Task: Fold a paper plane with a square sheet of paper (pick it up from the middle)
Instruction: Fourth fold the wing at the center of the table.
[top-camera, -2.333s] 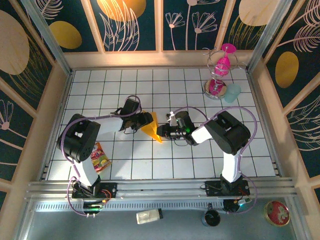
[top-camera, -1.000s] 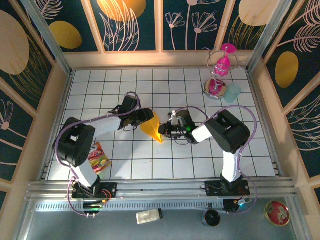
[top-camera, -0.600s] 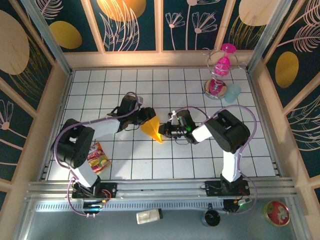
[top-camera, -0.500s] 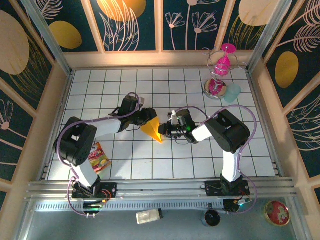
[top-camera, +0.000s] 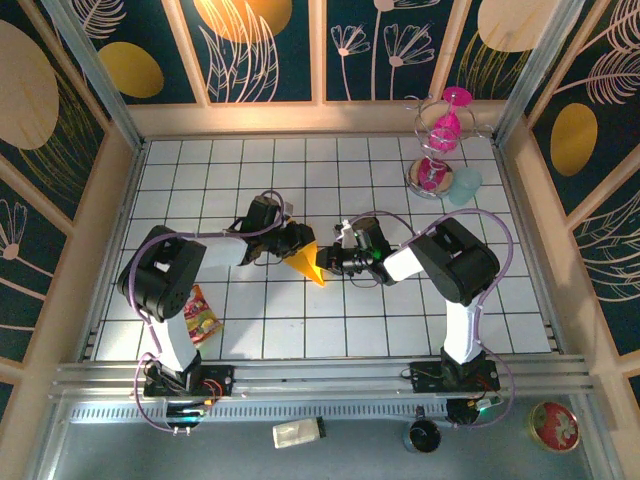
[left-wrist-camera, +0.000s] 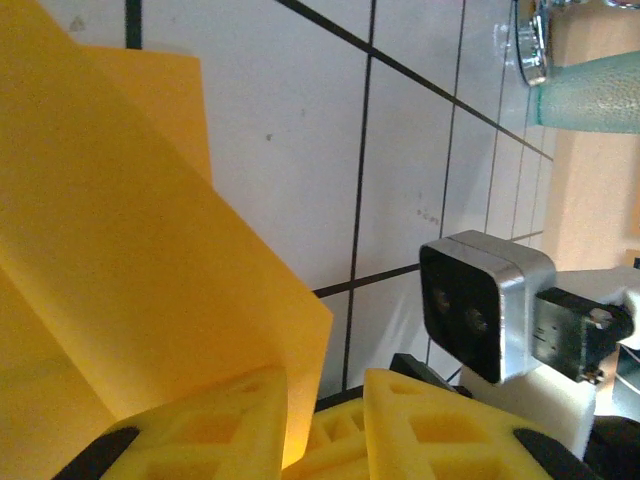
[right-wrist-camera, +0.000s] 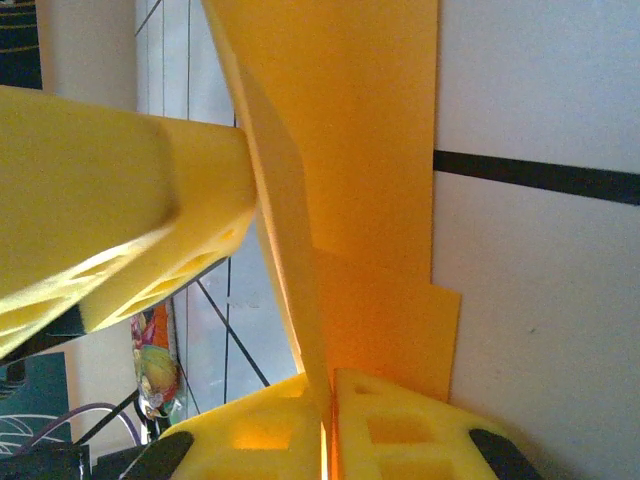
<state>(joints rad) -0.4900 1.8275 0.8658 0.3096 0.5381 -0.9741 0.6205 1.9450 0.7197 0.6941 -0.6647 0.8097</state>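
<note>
Orange-yellow stock: square sheet of paper (top-camera: 305, 266) is creased into a pointed wedge mid-table (top-camera: 400, 330), between the two arms, with its tip toward the near edge.
Right end effector (top-camera: 327, 263): pressed together on the sheet. Right wrist view has both fingers (right-wrist-camera: 400, 425) meeting on a raised flap.
Right role: likely the anchor, keeping the crease line fixed.
Left end effector (top-camera: 291, 243): at the wide end, facing the right one. The sheet edge runs down into the gap beside one finger (left-wrist-camera: 200, 430). Clamped or just bracketing, can't tell.
Why: my read is that one arm pins while the other works the flap against it. Opposed approach gives access to both sides of the fold.
Delta vs 0.5 s ago: left end effector sits higher and closer in, covering more of the wide end. Left arm body has swung right. Right arm and sheet tip are unchanged.
Progress: mid-fold, no dart shape yet.
</note>
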